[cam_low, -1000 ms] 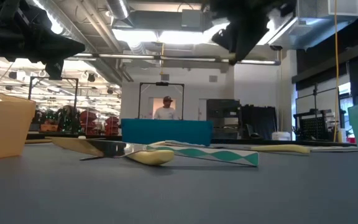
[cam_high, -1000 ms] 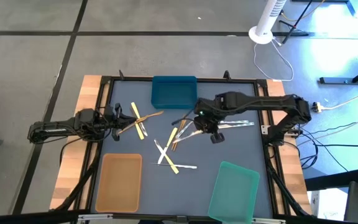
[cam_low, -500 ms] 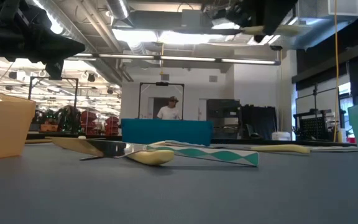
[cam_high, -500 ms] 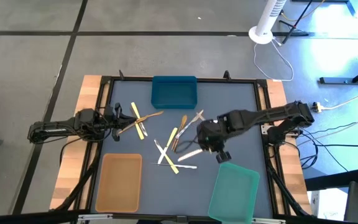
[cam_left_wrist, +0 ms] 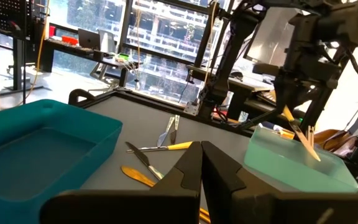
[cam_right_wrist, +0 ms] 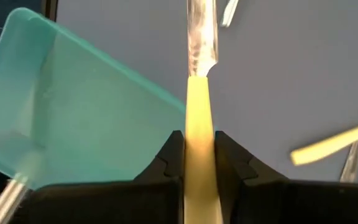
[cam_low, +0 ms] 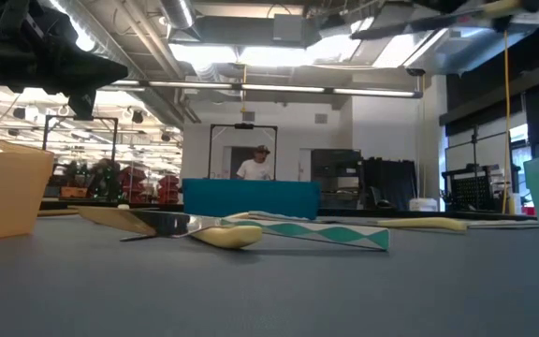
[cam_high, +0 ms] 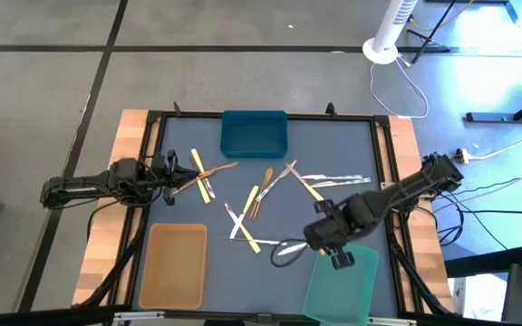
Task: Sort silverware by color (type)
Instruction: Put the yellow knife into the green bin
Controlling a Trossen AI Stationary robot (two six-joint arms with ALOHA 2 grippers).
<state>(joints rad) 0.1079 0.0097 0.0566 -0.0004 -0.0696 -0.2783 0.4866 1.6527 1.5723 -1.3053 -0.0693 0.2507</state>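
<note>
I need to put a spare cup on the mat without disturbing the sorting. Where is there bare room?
Bare mat lies left of the blue tray, right of it above the silvery pieces, and between the tan tray and the green tray. The middle is crowded with scattered silverware, and the right gripper, clamping a yellow-handled utensil, hangs by the green tray.

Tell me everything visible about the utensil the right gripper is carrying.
The utensil is a thin knife with a pale yellow handle and a shiny, silvery blade. The right gripper is shut on the handle, and the blade sticks out past its fingertips. It hangs in the air, off the table, above the corner of the pale green tray; only the gripper's fingers touch it. In the high view it shows as a pale sliver beside the green tray's near-left edge.
</note>
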